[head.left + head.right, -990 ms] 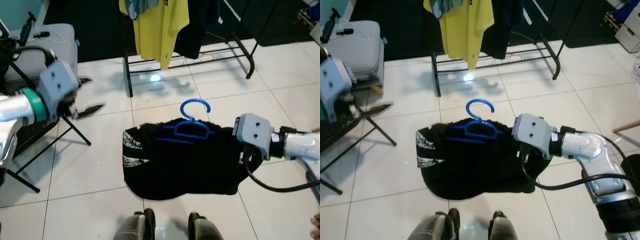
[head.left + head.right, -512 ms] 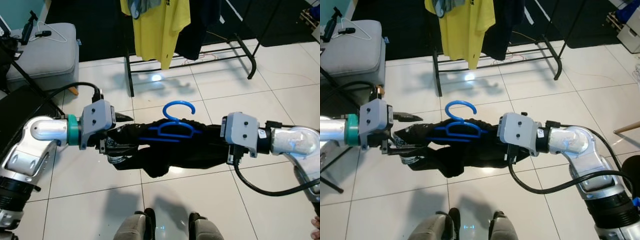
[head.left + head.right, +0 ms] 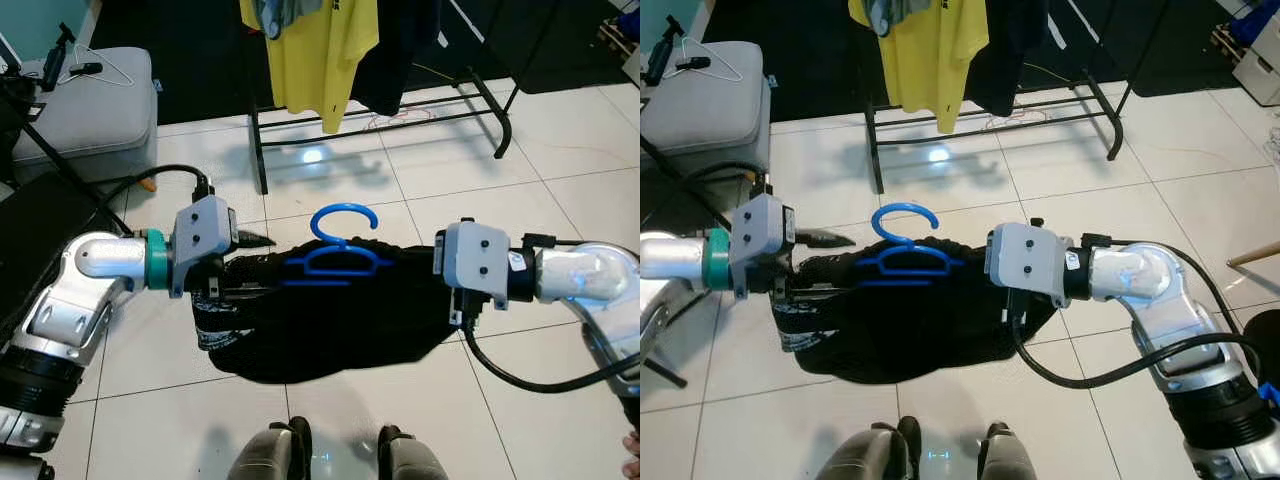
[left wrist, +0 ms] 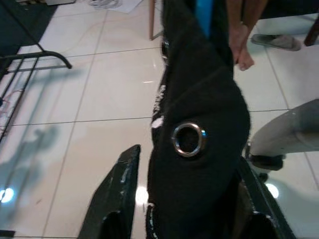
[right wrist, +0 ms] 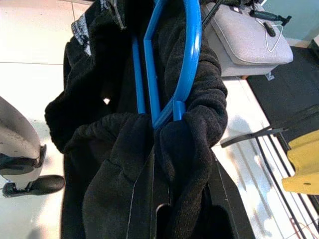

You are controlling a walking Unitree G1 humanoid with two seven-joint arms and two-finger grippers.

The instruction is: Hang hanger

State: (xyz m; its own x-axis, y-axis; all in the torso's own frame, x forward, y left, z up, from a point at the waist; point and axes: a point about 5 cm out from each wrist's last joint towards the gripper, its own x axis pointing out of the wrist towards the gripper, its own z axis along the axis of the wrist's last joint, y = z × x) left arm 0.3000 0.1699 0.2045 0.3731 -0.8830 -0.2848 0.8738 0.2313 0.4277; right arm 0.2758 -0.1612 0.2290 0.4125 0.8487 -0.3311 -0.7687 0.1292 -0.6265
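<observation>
Stretching between both jaws, black garment with blue hanger is clamped only at the right gripper's end.

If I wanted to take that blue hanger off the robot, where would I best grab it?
Likely the curved hook of the blue hanger, reached from the clothes rack side. It stands bare above the black garment, while the hanger's shoulders are wrapped in cloth, with the left gripper open around one end of the garment and the right gripper clamped on the other.
</observation>
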